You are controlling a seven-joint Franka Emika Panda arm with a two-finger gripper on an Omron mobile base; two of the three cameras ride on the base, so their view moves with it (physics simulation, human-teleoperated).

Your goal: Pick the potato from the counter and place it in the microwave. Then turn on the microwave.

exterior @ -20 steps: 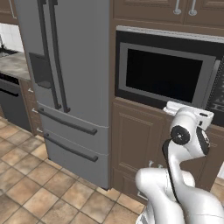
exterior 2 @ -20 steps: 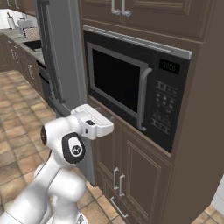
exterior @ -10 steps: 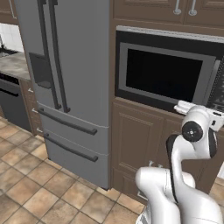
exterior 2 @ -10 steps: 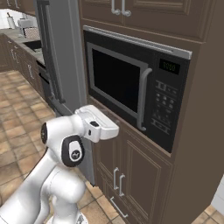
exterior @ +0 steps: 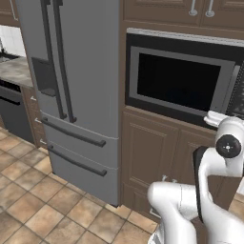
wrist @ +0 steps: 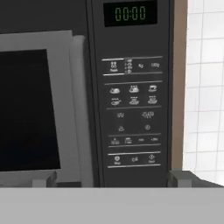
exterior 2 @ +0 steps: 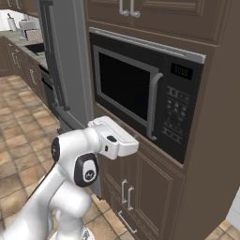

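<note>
The gripper (wrist: 112,180) is facing the button panel (wrist: 133,118) at the right edge of the microwave (exterior 2: 140,93), jaws standing wide and holding nothing. Its door is shut. Aiming squarely at the bottom-row start button is advisable.

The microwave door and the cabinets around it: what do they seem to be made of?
The microwave door looks like dark, glossy glass in a matte grey frame, metal or plastic, with a grey bar handle. Its button panel looks like smooth black plastic with printed white symbols. The cabinets look like brown wood with a faint grain and raised panels, though this could be veneer.
</note>
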